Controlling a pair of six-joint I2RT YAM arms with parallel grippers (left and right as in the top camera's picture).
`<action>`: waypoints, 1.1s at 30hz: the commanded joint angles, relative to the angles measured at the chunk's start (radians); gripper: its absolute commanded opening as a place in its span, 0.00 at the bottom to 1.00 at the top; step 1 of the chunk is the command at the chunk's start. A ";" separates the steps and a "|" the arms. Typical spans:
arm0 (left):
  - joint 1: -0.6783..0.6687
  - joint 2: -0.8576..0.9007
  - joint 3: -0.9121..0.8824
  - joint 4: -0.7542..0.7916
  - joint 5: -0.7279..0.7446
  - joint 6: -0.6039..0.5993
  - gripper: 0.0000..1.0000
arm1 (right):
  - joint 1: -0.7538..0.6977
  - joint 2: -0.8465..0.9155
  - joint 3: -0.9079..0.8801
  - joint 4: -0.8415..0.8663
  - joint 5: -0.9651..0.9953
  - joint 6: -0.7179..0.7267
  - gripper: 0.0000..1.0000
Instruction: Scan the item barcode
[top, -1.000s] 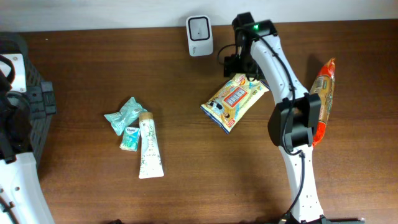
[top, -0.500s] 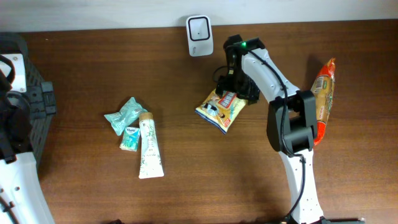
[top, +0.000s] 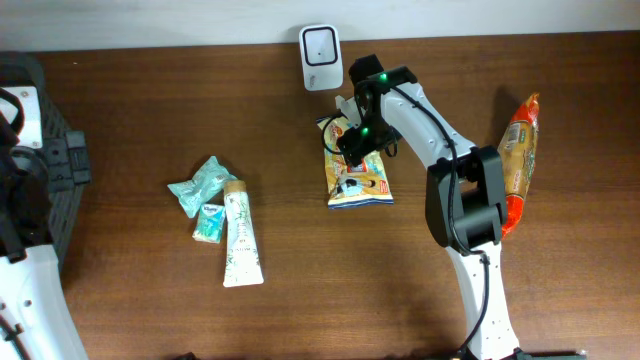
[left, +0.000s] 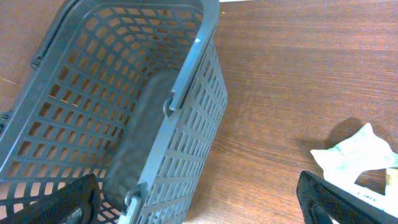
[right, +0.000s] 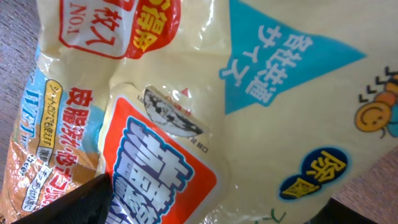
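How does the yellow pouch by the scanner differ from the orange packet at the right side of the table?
The yellow pouch is broad, with orange and blue print; the orange packet is long and narrow. The yellow pouch has the right gripper over its top end; the orange packet lies apart, partly hidden by that arm. Both are soft packs on the table.

Dark brown wood-grain bench (top: 140, 110), pale wall (top: 150, 20) along its far edge, even light, soft shadows

Grey basket (left: 186, 78) at left edge; tube (top: 241, 248) touching teal packets (top: 203, 182); orange pack (top: 518, 160) far right.
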 joint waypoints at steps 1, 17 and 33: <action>0.003 0.000 0.004 0.002 0.008 0.011 0.99 | -0.004 0.066 0.037 -0.054 0.092 0.071 0.88; 0.003 0.000 0.004 0.002 0.007 0.011 0.99 | 0.105 0.067 0.028 -0.051 0.078 0.409 0.18; 0.003 0.000 0.004 0.002 0.007 0.011 0.99 | -0.209 0.064 0.752 -0.440 -1.300 -0.059 0.04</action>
